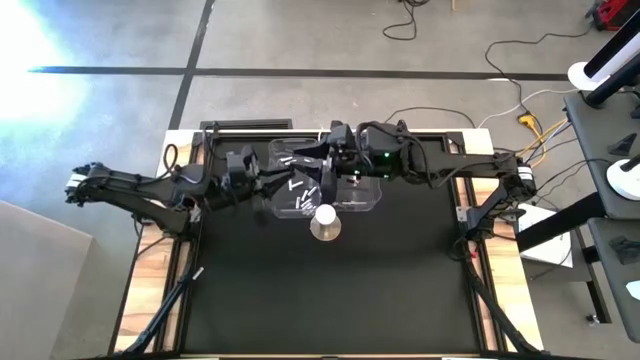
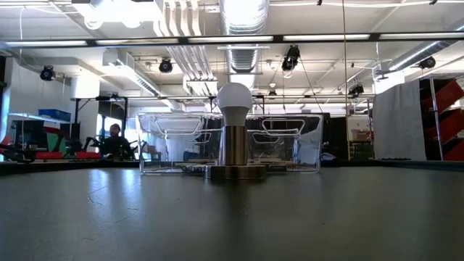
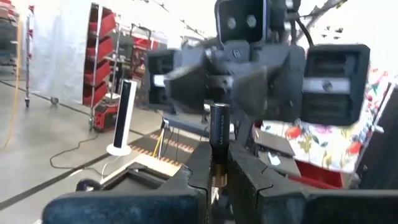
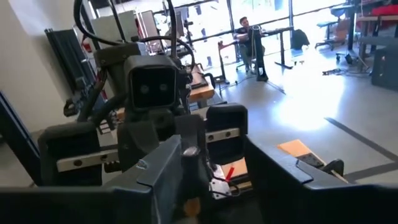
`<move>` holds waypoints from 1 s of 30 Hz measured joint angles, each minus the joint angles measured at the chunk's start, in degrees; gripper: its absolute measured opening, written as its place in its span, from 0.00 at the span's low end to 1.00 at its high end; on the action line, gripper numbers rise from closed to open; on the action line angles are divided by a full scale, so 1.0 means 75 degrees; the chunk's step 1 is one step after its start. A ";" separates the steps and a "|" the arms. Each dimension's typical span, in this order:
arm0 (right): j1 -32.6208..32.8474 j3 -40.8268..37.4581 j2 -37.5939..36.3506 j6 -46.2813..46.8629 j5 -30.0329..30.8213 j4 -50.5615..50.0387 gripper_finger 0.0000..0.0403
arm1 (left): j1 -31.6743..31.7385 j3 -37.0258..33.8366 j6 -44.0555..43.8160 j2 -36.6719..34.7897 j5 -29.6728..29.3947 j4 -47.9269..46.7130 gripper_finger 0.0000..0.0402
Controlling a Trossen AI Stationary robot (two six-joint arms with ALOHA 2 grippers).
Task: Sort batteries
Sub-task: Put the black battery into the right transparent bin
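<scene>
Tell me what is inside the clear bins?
The clear bins hold several small pale batteries, scattered loose. Both grippers meet above them and cover part of the inside, so any batteries there stay hidden.

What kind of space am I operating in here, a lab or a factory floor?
It looks like an open robotics lab or workshop rather than a production line: exposed ducts and strip lights run overhead, red storage racks stand on a bare concrete floor, and a person sits at a desk.
</scene>
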 joint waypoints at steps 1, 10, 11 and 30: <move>0.0000 -0.0013 0.0000 0.0029 0.0003 0.0001 0.40 | 0.0033 0.0000 0.0000 0.0065 -0.0014 0.0153 0.03; -0.0003 -0.0112 0.0000 0.0057 0.0035 -0.0063 0.23 | 0.0170 0.0000 -0.0054 0.0417 -0.0049 0.0561 0.03; -0.0003 -0.0112 0.0000 0.0057 0.0035 -0.0068 0.22 | 0.0189 0.0000 -0.0072 0.0444 -0.0049 0.0561 0.03; -0.0038 -0.0112 -0.0006 -0.0004 0.0031 -0.0667 0.08 | 0.0365 0.0006 0.0552 0.0430 -0.0040 0.0305 0.06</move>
